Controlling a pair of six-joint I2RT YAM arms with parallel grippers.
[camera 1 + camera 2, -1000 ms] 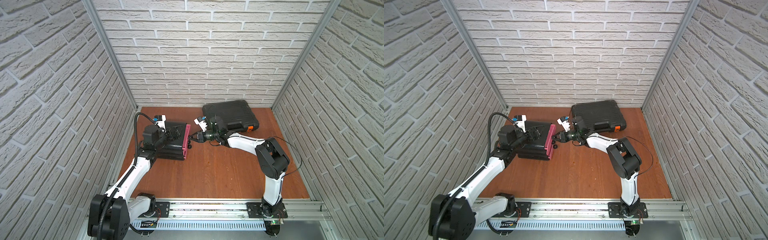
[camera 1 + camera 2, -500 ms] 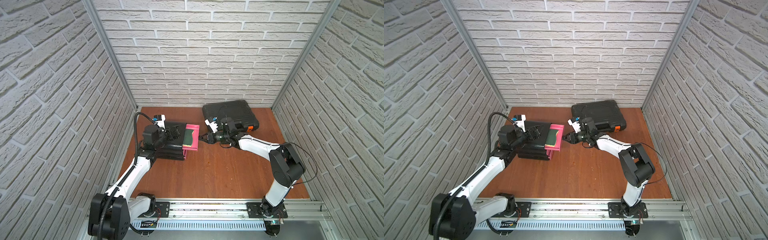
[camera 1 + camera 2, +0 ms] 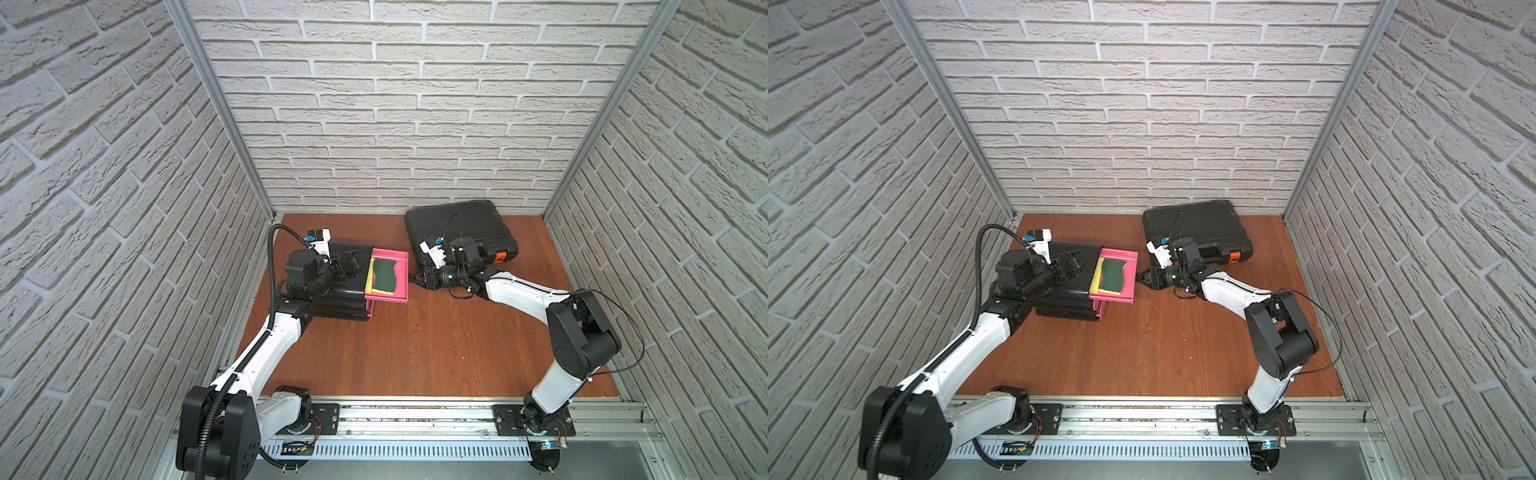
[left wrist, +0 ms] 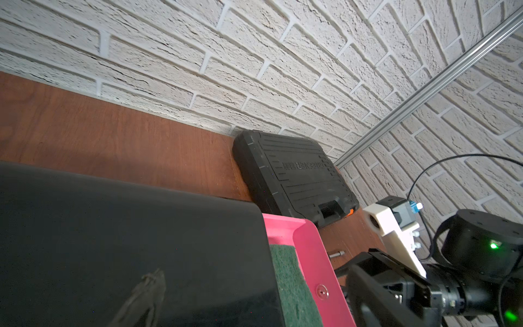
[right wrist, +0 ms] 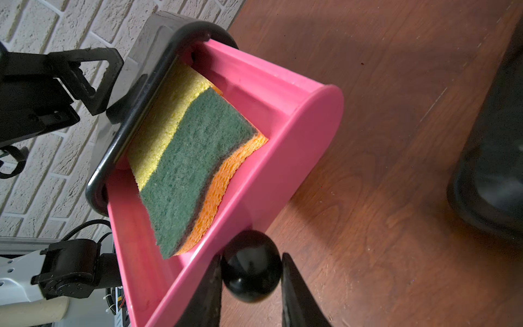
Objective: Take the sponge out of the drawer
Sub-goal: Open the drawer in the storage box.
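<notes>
A pink drawer (image 3: 390, 254) (image 3: 1119, 254) stands pulled out of a black cabinet (image 3: 340, 291) (image 3: 1067, 295). In it lies the sponge (image 3: 384, 276) (image 3: 1113, 276) (image 5: 192, 158), green on top over yellow and orange layers, one end still under the cabinet's edge. My right gripper (image 3: 413, 276) (image 5: 251, 263) is shut on the drawer's black knob (image 5: 251, 271). My left gripper (image 3: 349, 266) (image 3: 1073, 264) rests open on the cabinet's top; its fingers show at the bottom of the left wrist view.
A black tool case (image 3: 457, 228) (image 3: 1196, 228) (image 4: 288, 175) lies at the back wall, just behind my right wrist. A small bolt (image 4: 336, 253) lies on the wooden table beside the drawer front. Brick walls close in three sides.
My right gripper has drawn back to the right with the knob, sliding the drawer out and uncovering the sponge. The left arm has stayed put.
</notes>
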